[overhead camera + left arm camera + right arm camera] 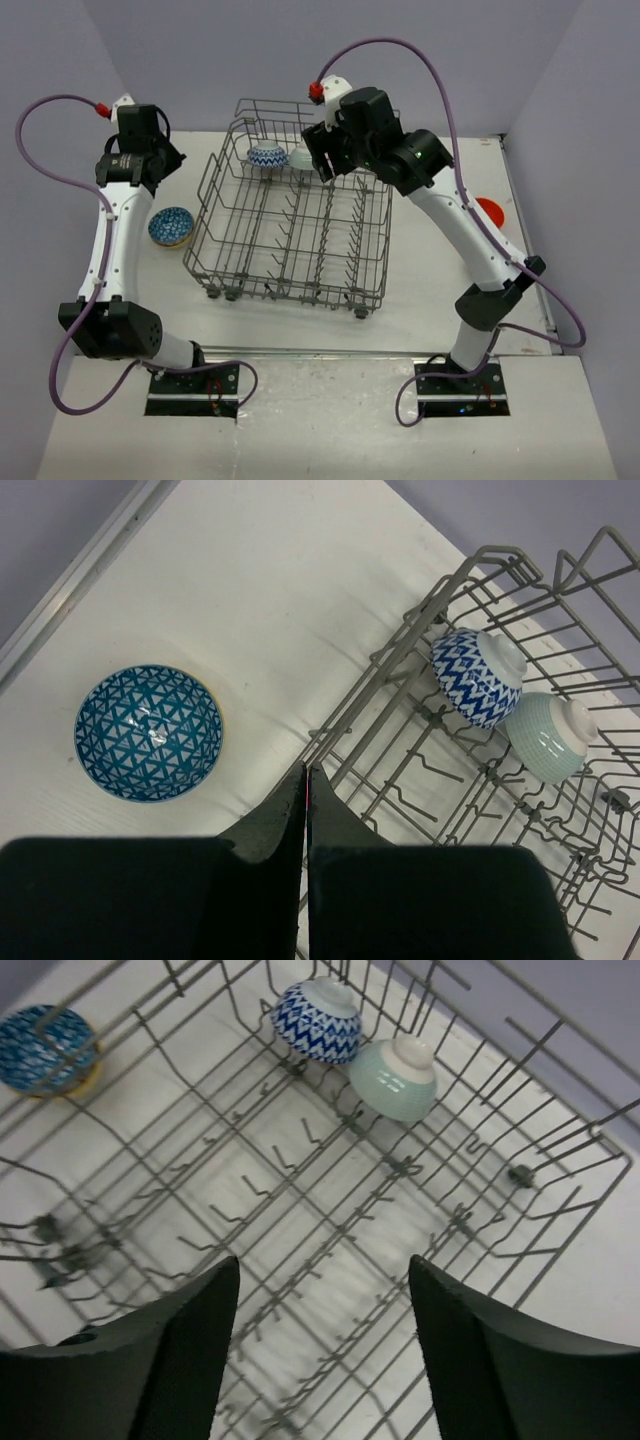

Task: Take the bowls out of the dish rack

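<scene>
The grey wire dish rack [290,235] stands mid-table. A blue-and-white zigzag bowl [267,156] and a pale mint bowl [302,159] sit upside down in its far left corner; both show in the left wrist view [478,677] [548,736] and right wrist view [317,1020] [394,1078]. A blue patterned bowl [171,227] stands upright on the table left of the rack, also in the left wrist view [148,731]. My left gripper [305,772] is shut and empty above the rack's left edge. My right gripper [325,1265] is open and empty above the rack's far side, near the mint bowl.
An orange-red bowl [490,211] sits on the table at the right, partly hidden by my right arm. The rack's tall wire sides [560,1050] and upright tines [300,1150] surround the two bowls. The table's left edge strip [80,575] runs close by.
</scene>
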Robot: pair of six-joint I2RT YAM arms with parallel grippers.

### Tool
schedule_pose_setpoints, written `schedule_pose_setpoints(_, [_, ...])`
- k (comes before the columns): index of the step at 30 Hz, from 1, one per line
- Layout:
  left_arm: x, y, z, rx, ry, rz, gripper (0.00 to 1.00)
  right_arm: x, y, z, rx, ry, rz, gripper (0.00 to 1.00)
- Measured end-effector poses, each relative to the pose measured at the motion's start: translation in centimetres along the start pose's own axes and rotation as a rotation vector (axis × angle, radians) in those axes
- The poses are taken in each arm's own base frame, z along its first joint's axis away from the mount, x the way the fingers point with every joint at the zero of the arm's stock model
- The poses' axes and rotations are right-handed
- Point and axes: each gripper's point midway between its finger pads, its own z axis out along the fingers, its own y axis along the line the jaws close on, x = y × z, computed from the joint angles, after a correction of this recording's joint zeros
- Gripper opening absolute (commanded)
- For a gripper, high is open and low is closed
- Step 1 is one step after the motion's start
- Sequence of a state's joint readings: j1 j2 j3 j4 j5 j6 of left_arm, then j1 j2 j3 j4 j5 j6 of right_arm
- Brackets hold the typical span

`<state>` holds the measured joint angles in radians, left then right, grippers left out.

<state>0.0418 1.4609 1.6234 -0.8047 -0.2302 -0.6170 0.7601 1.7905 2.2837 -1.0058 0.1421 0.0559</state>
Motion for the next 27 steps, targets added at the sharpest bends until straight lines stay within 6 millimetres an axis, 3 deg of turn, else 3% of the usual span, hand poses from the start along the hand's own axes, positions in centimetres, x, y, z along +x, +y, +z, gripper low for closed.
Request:
schedule_pose_setpoints(3, [-0.7, -0.3, 0.1, 0.012, -0.026, -0.009, 0.03, 0.5, -1.0, 2.4, 0.039, -0.010, -0.094, 0.80])
schedule_pose_setpoints(7, [-1.0, -0.3, 1.0, 0.022, -0.054, -0.021, 0.00, 0.9, -1.4, 6.9, 0.074, 0.002, -0.179, 0.79])
schedule_pose_setpoints(10, [0.3, 0.8, 2.8, -0.010, -0.019, -0.020, 0.00, 2.1, -1.5, 10.4, 0.078, 0.030, -0.206, 0.58])
schedule_pose_setpoints(12, [1.6, 1.5, 4.2, -0.028, 0.019, -0.016, 0.00, 3.3, -1.6, 12.1, 0.072, 0.063, -0.216, 0.55])
schedule_pose_setpoints(15, [4.1, 2.4, 6.0, -0.050, 0.087, -0.005, 0.00, 4.0, -2.1, 13.7, 0.075, 0.078, -0.240, 0.66])
schedule_pose_setpoints(23, [9.7, 3.9, 8.0, -0.046, 0.216, 0.015, 0.00, 2.4, -3.0, 16.9, 0.101, -0.036, -0.329, 0.70])
schedule_pose_setpoints(27, [12.2, 4.6, 8.5, -0.039, 0.264, 0.016, 0.00, 3.0, -2.9, 19.7, 0.099, -0.049, -0.394, 0.70])
